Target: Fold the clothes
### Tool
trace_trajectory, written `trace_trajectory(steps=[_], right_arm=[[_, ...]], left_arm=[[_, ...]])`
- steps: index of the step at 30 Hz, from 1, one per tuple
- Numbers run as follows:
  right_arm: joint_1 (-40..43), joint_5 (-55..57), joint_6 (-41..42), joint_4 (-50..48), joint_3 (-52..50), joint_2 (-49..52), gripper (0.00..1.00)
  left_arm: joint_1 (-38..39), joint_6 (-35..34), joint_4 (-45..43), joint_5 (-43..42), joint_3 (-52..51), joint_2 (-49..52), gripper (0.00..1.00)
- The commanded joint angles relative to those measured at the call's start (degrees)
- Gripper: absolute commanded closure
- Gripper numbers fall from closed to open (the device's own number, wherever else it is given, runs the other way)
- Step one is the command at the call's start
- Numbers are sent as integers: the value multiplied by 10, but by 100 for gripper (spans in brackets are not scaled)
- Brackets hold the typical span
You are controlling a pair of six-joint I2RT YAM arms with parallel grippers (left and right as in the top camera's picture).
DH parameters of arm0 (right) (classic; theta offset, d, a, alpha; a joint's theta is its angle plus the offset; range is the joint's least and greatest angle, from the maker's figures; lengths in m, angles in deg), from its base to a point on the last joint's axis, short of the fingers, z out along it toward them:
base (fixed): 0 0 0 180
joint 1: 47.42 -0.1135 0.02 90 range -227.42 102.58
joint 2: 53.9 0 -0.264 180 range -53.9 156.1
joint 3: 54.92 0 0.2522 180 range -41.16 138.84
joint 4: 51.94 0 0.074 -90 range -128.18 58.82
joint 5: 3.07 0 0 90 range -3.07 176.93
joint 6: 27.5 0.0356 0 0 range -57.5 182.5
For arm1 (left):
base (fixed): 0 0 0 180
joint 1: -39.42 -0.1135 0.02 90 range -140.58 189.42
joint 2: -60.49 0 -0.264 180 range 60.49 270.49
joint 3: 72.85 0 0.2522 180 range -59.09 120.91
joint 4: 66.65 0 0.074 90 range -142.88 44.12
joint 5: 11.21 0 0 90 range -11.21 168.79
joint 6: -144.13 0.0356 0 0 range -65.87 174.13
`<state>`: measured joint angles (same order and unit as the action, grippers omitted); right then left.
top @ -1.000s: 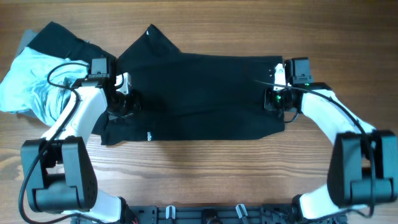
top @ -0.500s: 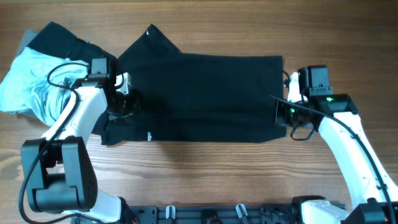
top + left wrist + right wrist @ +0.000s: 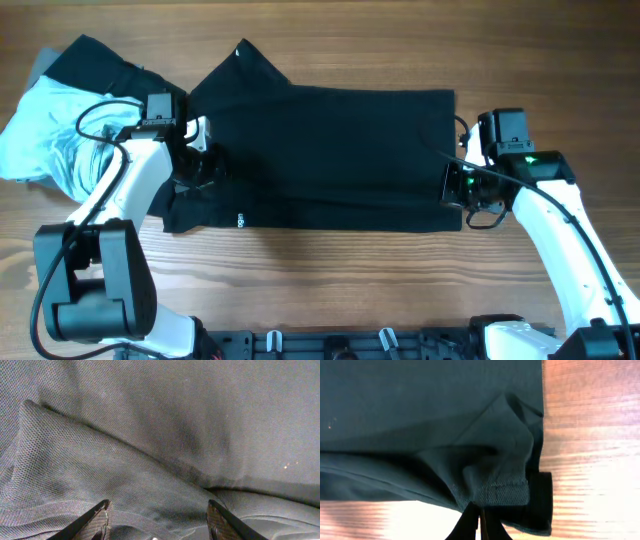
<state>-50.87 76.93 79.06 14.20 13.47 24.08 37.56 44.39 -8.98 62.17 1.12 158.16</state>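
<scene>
Right hand [image 3: 480, 519] is pinched shut on a bunched bit of hem at the right edge of the black garment [image 3: 330, 150]. The bite looks small, so I judge a pull across could slip it free, or lift one layer and leave the other behind. Left hand [image 3: 159, 510] stands wide over a ridge of cloth at the left edge, gripping nothing. Unpinned there, the garment could skid along the bench [image 3: 330, 280] and crease. Farther off lies a light blue garment [image 3: 45, 130].
</scene>
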Motion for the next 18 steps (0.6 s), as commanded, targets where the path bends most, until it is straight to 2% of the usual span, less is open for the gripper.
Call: trace_trajectory(steps=[1,5,6,8,9,13,16,18], right_arm=[[1,33,16,-20,2,10,96],[1,37,16,-53,2,50,93],[1,37,17,-63,2,61,89],[1,38,16,-96,2,89,59],[1,50,17,-107,2,96,51],[21,76,31,-116,6,90,43],[45,75,29,-67,5,86,36],[48,75,28,-25,-2,89,36]], left_arm=[[3,3,0,-2,-4,0,39],[3,3,-2,-2,-4,0,39],[3,3,-3,-2,-4,0,39],[3,3,-4,-2,-4,0,39],[3,3,-4,-2,-4,0,39],[3,3,-4,-2,-4,0,37],[3,3,-4,-2,-4,0,36],[3,3,-5,-2,-4,0,36]])
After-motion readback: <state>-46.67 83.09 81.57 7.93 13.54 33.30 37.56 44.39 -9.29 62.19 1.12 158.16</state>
